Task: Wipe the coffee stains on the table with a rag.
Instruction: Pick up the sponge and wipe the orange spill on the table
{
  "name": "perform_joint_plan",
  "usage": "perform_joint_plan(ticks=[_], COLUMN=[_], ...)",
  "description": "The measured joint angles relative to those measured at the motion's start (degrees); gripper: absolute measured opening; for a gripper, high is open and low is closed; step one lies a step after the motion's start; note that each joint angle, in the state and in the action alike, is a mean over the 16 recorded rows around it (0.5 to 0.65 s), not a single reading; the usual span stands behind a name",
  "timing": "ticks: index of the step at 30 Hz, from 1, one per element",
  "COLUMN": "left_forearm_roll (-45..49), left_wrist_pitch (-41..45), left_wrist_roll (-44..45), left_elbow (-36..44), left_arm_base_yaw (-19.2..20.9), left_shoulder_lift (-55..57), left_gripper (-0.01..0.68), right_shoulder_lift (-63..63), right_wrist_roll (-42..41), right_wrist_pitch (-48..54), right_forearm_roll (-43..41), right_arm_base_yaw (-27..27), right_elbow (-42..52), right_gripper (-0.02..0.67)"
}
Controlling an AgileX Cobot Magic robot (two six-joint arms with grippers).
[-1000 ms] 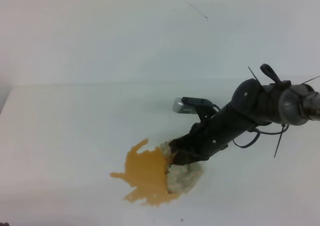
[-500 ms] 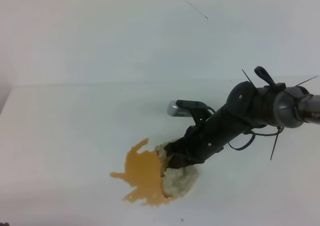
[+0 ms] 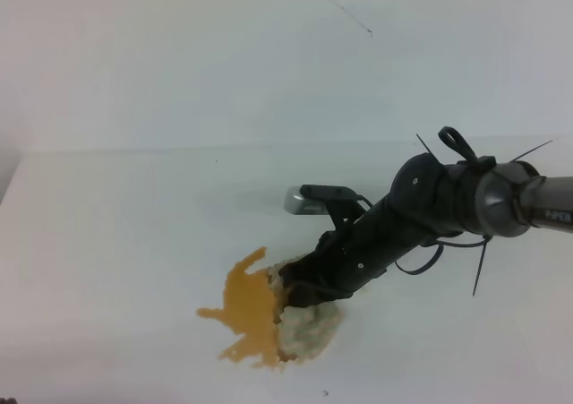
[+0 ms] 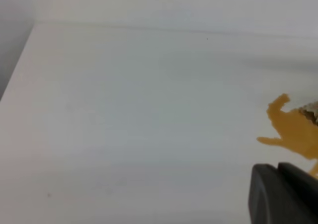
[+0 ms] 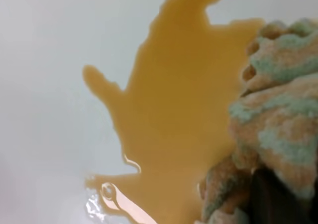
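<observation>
The coffee stains point(image 3: 243, 307) are an orange-brown lobed blotch on the white table point(image 3: 116, 234), front centre. My right gripper point(image 3: 300, 289) reaches in from the right, shut on the rag point(image 3: 311, 328), and presses it down on the blotch's right edge. In the right wrist view the beige-grey rag point(image 5: 278, 110), with brown patches, overlaps the stain point(image 5: 169, 105), and a dark finger point(image 5: 280, 199) shows at the bottom right. In the left wrist view the stain point(image 4: 294, 128) lies at the far right, and only a dark part of my left gripper point(image 4: 280, 194) shows.
A white wall point(image 3: 179, 55) rises behind the table's far edge. A grey camera housing point(image 3: 303, 202) sits on the right arm above the rag. The table's left edge point(image 4: 20, 65) shows in the left wrist view.
My right arm has slid the rag to the left, further onto the stain. The visible orange patch has become narrower on its right side.
</observation>
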Motion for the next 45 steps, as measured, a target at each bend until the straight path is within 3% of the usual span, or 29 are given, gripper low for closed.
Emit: perform_joint_plan(ticks=[14,25,45], left_forearm_roll=[0.0,0.0,0.0], left_wrist_pitch=[0.0,0.0,0.0], left_wrist_roll=[0.0,0.0,0.0], left_elbow=[0.0,0.0,0.0], left_arm_base_yaw=[0.0,0.0,0.0], left_shoulder_lift=[0.0,0.0,0.0], left_gripper=[-0.003,-0.002,-0.002], right_shoulder_lift=[0.1,0.1,2.9], right_wrist_roll=[0.0,0.3,2.7], right_wrist_pitch=[0.1,3.7,12.7], right_forearm_roll=[1.2,1.2,-7.8], right_arm_base_yaw=[0.2,0.7,7.4], right_elbow=[-0.6,-7.3,-12.2], right_gripper=[0.021,0.021,0.021])
